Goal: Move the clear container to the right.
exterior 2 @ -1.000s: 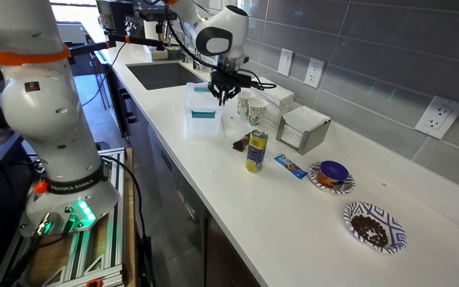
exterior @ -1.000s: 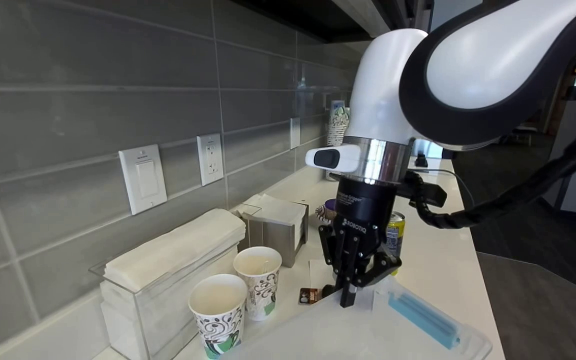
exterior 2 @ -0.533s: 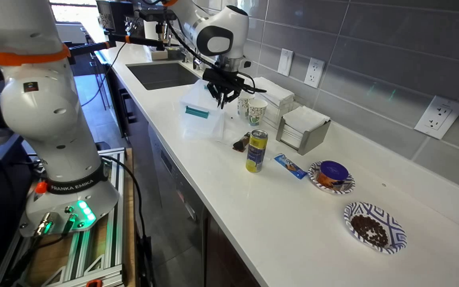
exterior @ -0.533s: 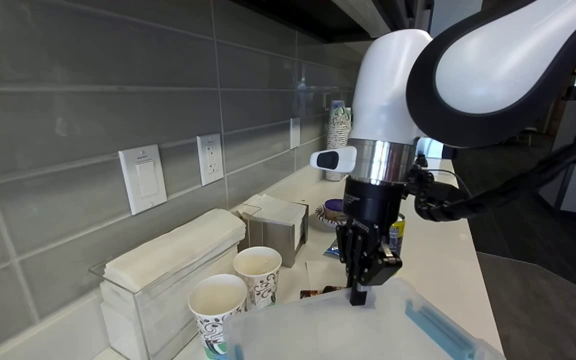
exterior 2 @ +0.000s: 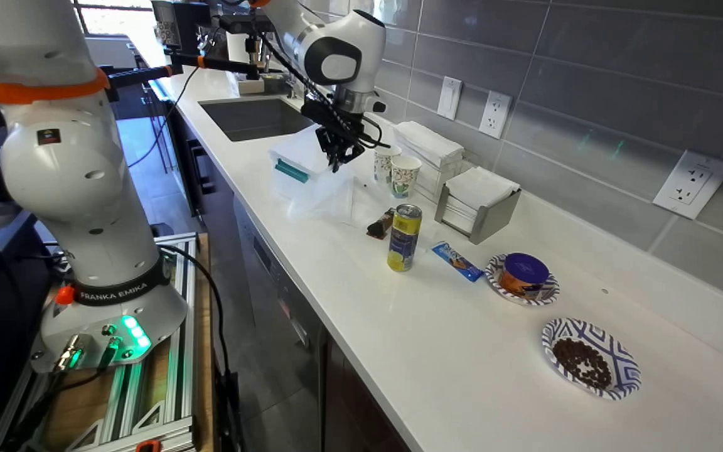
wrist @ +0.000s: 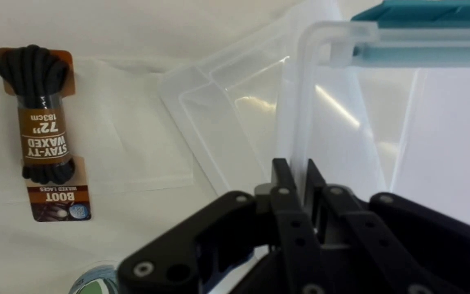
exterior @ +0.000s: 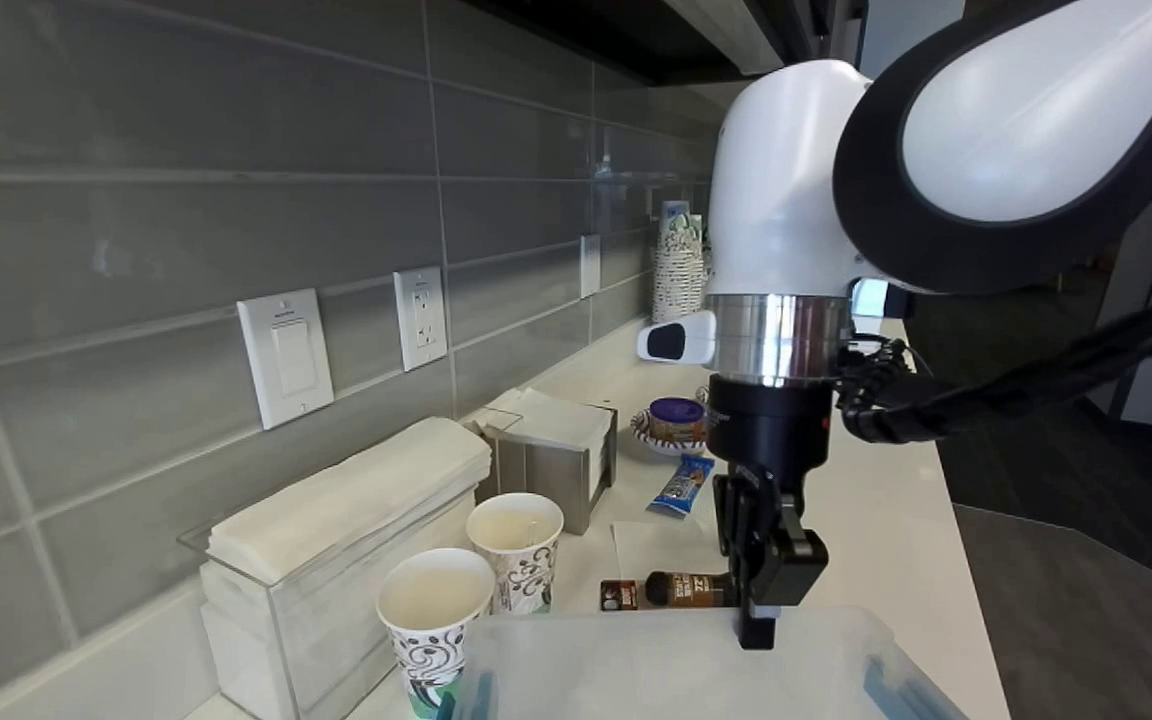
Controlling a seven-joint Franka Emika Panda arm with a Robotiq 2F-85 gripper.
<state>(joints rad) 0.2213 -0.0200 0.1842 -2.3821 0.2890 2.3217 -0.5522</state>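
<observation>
The clear container is a large see-through tub with teal latches, in both exterior views. It runs out of the bottom of an exterior view. My gripper points down at its near rim. In the wrist view the gripper has its jaws close together with the tub's rim and wall between them. Another clear plastic piece, flat and lid-like, lies under the tub at a different angle. I cannot tell whether the tub rests on it or hangs above it.
Two paper cups stand beside the tub, with a clear napkin box and a metal napkin holder by the wall. Bootlaces, a yellow can, a blue bar and a patterned plate lie further along.
My gripper has turned and shifted, and the clear container has turned with it. They move right in an exterior view and left in an exterior view. The lower clear piece seems to stay put.
</observation>
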